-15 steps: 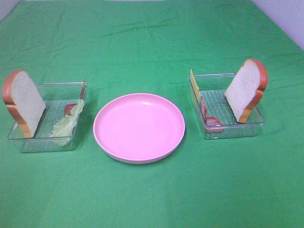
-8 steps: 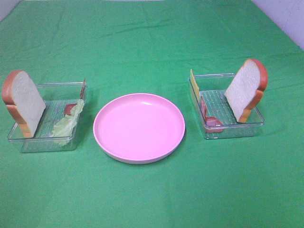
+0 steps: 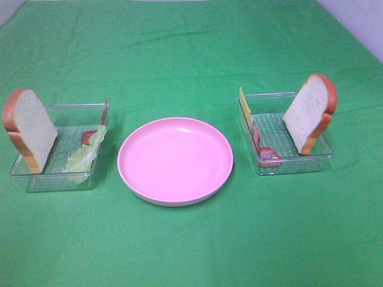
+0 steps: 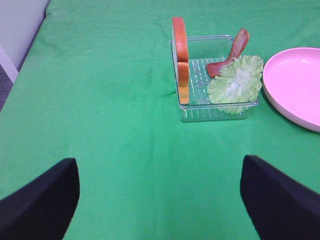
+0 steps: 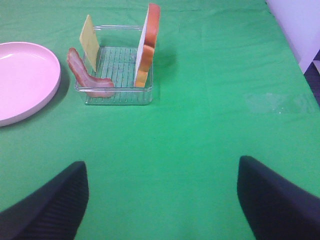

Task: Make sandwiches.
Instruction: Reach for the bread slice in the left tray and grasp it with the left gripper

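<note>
A bread slice (image 3: 29, 128) leans upright in the left clear tray (image 3: 78, 109) with pale green lettuce (image 3: 84, 156) and a bacon strip (image 3: 88, 136). They also show in the left wrist view: bread (image 4: 180, 59), lettuce (image 4: 237, 83), bacon (image 4: 231, 53). A second bread slice (image 3: 309, 112) stands in the right tray (image 3: 299, 164) with a cheese square (image 3: 244, 107) and bacon (image 3: 263, 150); the right wrist view shows bread (image 5: 148, 44), cheese (image 5: 90, 42), bacon (image 5: 85, 75). Both grippers, left (image 4: 159, 200) and right (image 5: 162, 200), are open, empty, well back from the trays.
A round pink plate (image 3: 175, 160) sits between the trays on the green cloth (image 3: 191, 54). The plate's rim shows in the left wrist view (image 4: 295, 85) and in the right wrist view (image 5: 22, 80). The cloth's right edge meets a white wall (image 3: 359, 24).
</note>
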